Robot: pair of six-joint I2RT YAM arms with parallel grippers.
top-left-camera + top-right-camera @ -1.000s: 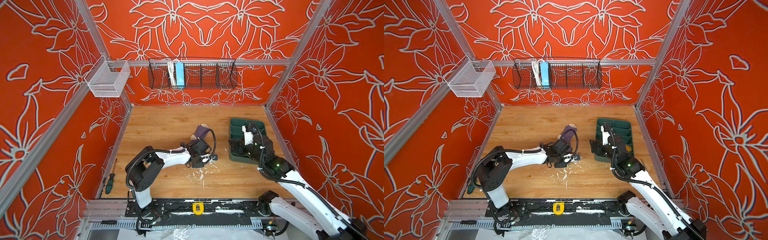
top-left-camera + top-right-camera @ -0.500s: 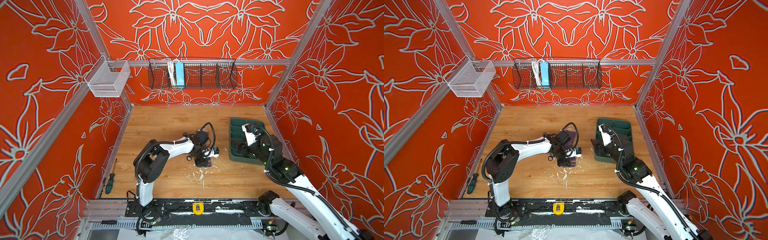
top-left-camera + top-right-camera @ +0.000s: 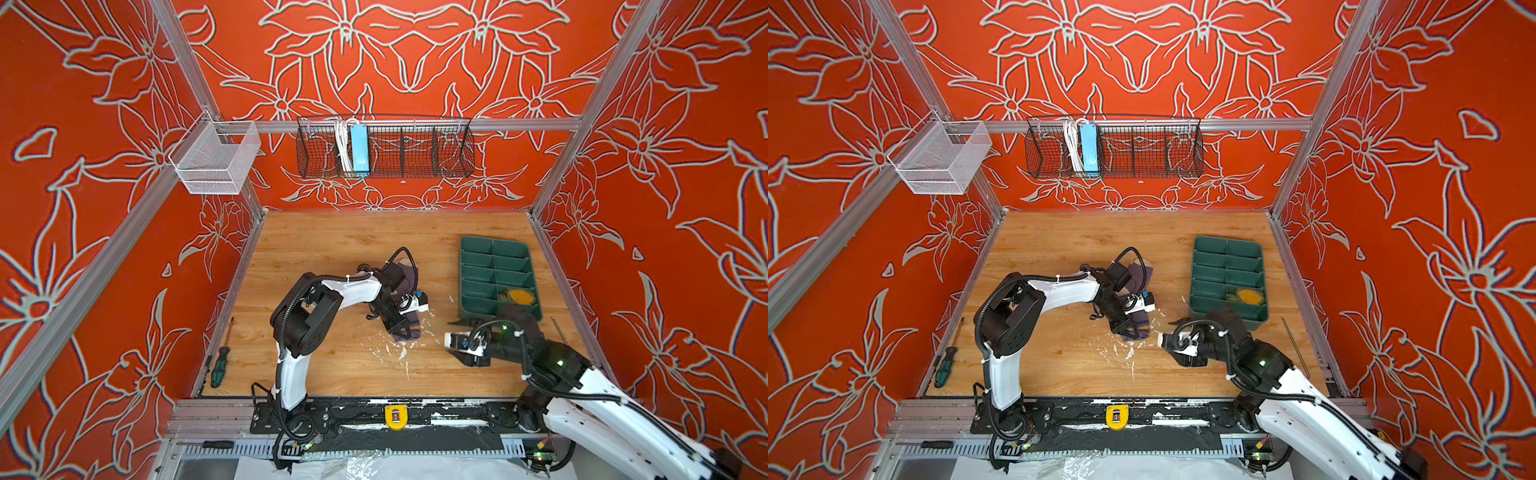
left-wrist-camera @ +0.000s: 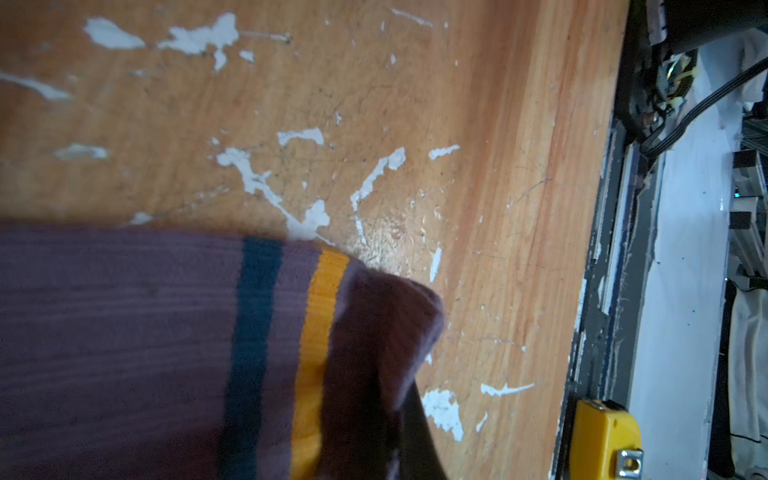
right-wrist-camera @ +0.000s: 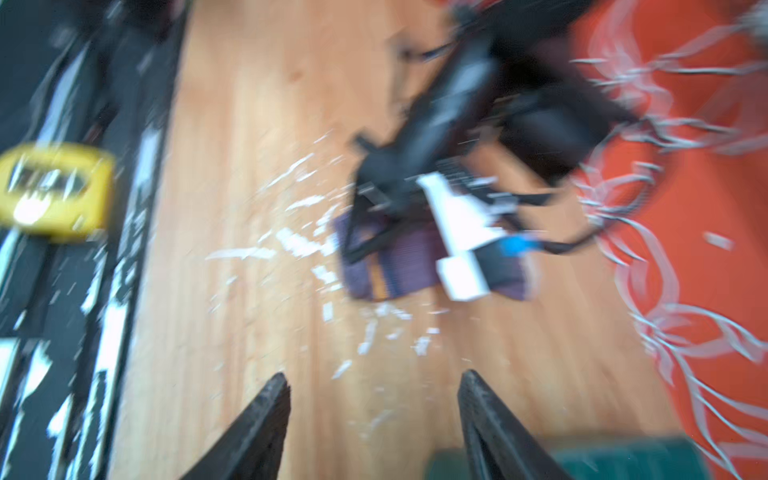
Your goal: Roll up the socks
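Mid-frame, the left gripper had its fingers clamped on the purple sock at its cuff. The cloth looked soft and light, likely best pinched there. The right gripper fingers stood apart, empty.

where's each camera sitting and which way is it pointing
Top views: high above the front rail, looking down on the wooden table; left arm and right arm both show.
Left wrist: on the left arm, close over the purple sock and table; one dark finger shows.
Right wrist: low, facing the left pincer shut on that sock; its own open right pincer shows.
Shared: both wrist views see the purple sock.
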